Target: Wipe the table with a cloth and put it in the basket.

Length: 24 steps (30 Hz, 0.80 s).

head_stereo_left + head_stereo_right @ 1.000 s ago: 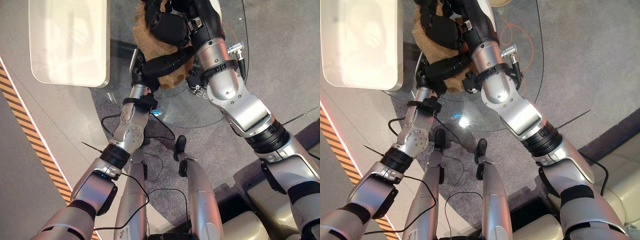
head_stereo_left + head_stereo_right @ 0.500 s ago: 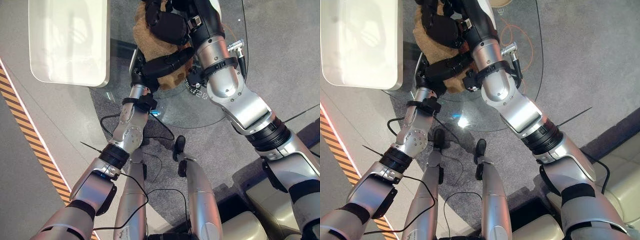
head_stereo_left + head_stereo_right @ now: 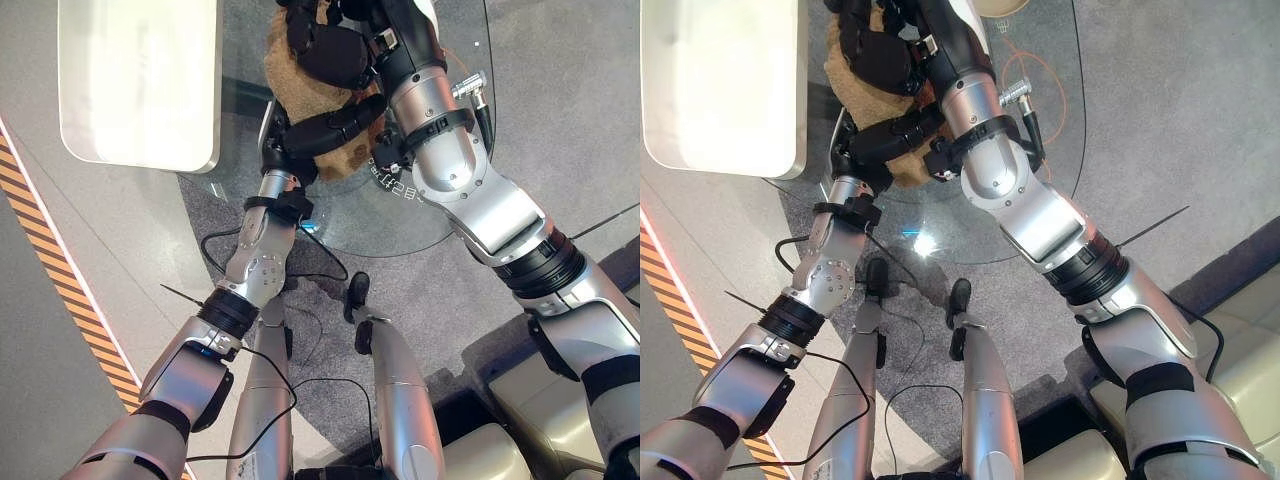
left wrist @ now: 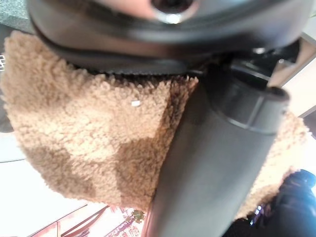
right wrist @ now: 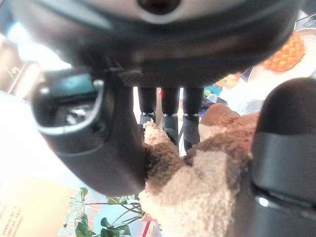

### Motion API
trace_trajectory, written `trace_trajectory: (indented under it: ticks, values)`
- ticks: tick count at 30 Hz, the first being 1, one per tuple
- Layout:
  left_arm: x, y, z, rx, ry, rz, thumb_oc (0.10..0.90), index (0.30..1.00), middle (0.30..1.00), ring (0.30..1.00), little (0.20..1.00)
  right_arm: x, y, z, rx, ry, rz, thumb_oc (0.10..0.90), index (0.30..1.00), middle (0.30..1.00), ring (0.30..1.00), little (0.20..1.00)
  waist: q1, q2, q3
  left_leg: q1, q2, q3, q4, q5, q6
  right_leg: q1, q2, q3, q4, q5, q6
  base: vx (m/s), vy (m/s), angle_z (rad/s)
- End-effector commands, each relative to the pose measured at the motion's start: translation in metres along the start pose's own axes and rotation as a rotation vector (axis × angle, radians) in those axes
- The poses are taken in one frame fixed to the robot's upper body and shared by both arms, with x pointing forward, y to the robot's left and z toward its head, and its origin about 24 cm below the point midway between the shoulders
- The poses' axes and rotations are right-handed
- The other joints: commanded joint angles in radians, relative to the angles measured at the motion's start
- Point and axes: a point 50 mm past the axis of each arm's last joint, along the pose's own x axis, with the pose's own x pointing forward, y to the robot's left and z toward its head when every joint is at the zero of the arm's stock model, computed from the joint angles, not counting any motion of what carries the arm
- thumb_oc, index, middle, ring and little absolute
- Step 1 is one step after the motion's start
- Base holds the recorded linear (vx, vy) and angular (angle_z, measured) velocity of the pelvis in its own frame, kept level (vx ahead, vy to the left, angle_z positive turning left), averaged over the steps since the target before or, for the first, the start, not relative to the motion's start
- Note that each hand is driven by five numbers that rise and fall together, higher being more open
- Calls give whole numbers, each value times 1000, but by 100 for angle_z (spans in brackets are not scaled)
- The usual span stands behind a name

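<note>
- A humanoid robot works a tan fleecy cloth (image 3: 322, 100) on a round glass table (image 3: 400, 215), both arms reaching to the far side.
- The left hand (image 3: 330, 125) lies across the near part of the cloth, its fingers closed on the fleece in a grip.
- The right hand (image 3: 335, 50) sits on the far part of the cloth; its wrist view shows the fleece bunched between thumb and curled fingers (image 5: 170, 106), a pinch hold.
- A white tray (image 3: 140, 85) lies at far left, just beside the cloth.
- The step in hand looks like passing the cloth from the right hand to the left.
- Next, the cloth would have to be carried to a basket.
</note>
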Motion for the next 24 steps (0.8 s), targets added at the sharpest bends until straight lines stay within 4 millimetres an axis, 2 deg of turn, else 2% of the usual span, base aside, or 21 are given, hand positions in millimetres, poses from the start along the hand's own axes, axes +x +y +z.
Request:
trace_trajectory:
  ticks: [1, 17, 24]
  values:
    - [12, -56, 29, -44, -149, -310, 100, 300, 300, 300, 200, 23, -41, 93, -35, -379, -151, 800, 900, 900, 900, 900, 26, -69, -23, 41, -51, 118, 127, -157, 68, 105, 103, 10, -206, 122, -6, 0, 0, 0]
    - [11, -56, 30, -57, -149, -320, 100, 300, 300, 300, 200, 24, -43, 88, -40, -353, -148, 800, 900, 900, 900, 900, 23, -60, -23, 28, -56, 120, 144, -165, 72, 93, 98, 16, -198, 122, -1, 0, 0, 0]
    - [11, -55, 30, -67, -147, -324, 100, 300, 300, 300, 200, 24, -44, 84, -45, -341, -149, 800, 900, 900, 900, 900, 25, -65, -23, 18, -57, 114, 156, -171, 73, 86, 99, 15, -191, 121, -1, 0, 0, 0]
